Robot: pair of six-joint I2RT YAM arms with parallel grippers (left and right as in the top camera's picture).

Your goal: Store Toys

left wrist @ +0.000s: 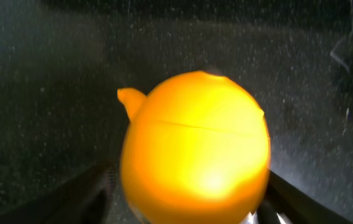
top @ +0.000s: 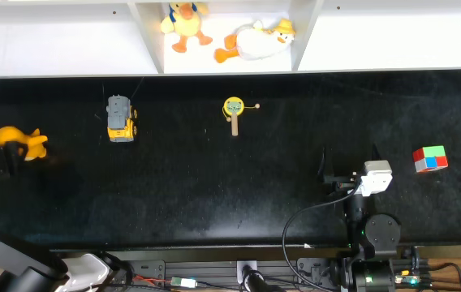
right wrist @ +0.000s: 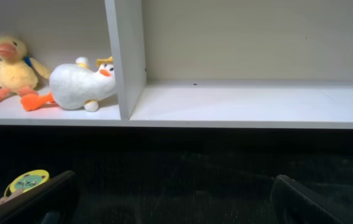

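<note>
Toys lie spread over a black speckled table mat (top: 214,186), with a white shelf unit (top: 68,40) along the top edge of the overhead frame. At the far left of that frame the left gripper (left wrist: 186,183) is clamped on an orange-yellow rounded plastic toy (left wrist: 195,149). One dark finger presses each side of the toy, and a small nub sticks out of the toy's upper left.

To its right, in the upper left part of the mat, stands a yellow and grey toy truck (top: 120,118). Near the upper middle lies a yellow-green rattle drum with a wooden handle (top: 233,112). A red, green and blue cube (top: 430,159) sits at the right side of the mat.

The shelf's middle compartment holds a yellow plush duck (top: 184,20) beside a white plush goose (top: 255,40) lying on its side.

The right gripper (right wrist: 175,180) is in the lower right of the overhead frame, well apart from the cube. Its fingers are spread wide with nothing between them.
</note>
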